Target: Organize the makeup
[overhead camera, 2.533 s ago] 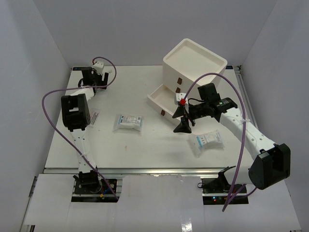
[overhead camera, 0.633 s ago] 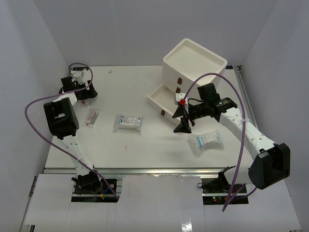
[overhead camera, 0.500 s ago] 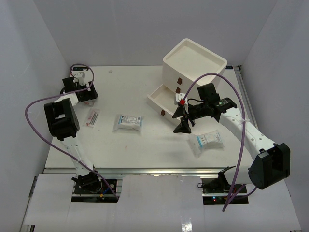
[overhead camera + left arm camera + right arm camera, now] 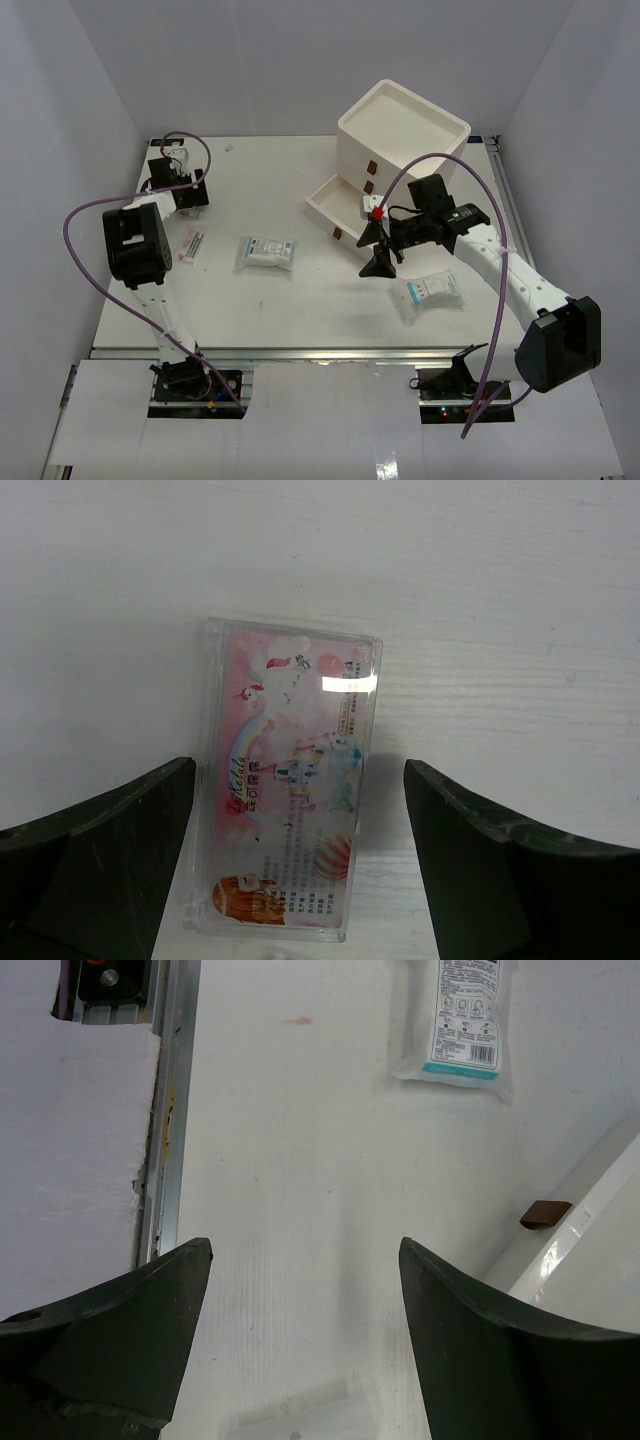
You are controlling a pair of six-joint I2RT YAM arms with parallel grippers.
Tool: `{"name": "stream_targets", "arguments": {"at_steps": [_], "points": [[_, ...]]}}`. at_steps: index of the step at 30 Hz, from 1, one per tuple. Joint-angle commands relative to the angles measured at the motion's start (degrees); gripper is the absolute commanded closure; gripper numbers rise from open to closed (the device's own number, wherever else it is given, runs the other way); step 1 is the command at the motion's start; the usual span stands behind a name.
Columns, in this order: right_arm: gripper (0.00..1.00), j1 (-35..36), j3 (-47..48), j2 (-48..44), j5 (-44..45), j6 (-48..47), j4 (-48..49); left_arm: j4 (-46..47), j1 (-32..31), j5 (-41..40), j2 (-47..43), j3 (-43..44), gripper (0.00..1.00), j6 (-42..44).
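Over on the left side of the table (image 4: 300, 310), the left gripper (image 4: 298, 860) is hung with fingers spread wide and nothing gripped. The pink clear-cased packet (image 4: 285, 790) can be seen lying flat below, between them, so a pick of it looks lined up. Next, the jaws need to be lowered around its long sides and closed. The right gripper (image 4: 305, 1260) is spread and empty too, beside the open drawer (image 4: 335, 205). A white teal-print packet (image 4: 266, 252) is lying mid-table.
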Motion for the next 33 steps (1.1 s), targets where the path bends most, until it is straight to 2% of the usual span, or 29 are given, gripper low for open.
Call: {"name": "stream_targets", "arguments": {"at_steps": [1,6,8,10,13,17,21,27,33], "points": [[0.18,0.3,0.0,-1.7,-1.6,0.2,1.1,-5.0,-2.0,-8.5,-0.3,-2.1,0.13,-0.4],[0.18,0.3,-0.2,-2.0,-1.5,0.4,1.2,-5.2,-3.3,-11.0,-0.2,-2.0,0.36,-0.3],[0.18,0.3,-0.2,-2.2,-1.4,0.4,1.3,-5.2,-3.5,-11.2,-0.4,-1.8,0.52,-1.0],[0.18,0.3,-0.2,-2.4,-1.3,0.5,1.3,-5.5,-3.6,-10.3,-1.2,-1.6,0.61,-1.8],[0.18,0.3,-0.3,-2.5,-1.0,0.8,1.6,-5.3,-3.6,-3.1,-3.5,-1.0,0.74,-4.8],[0.18,0.2,-0.6,-2.8,-0.3,1.4,2.2,-2.9,-4.0,7.8,-8.6,-0.8,0.86,-11.7],[0.18,0.0,-0.9,-3.2,0.7,2.3,3.3,2.7,-5.8,15.7,-15.1,-3.8,0.89,-20.3],[0.18,-1.0,-1.7,-3.9,4.6,4.8,5.9,16.1,-10.8,28.1,-21.4,-13.2,0.90,-39.5],[0.18,-3.1,-2.6,-5.7,5.8,6.7,8.2,26.8,-22.1,27.6,-22.9,-17.4,0.87,-52.7]]}}
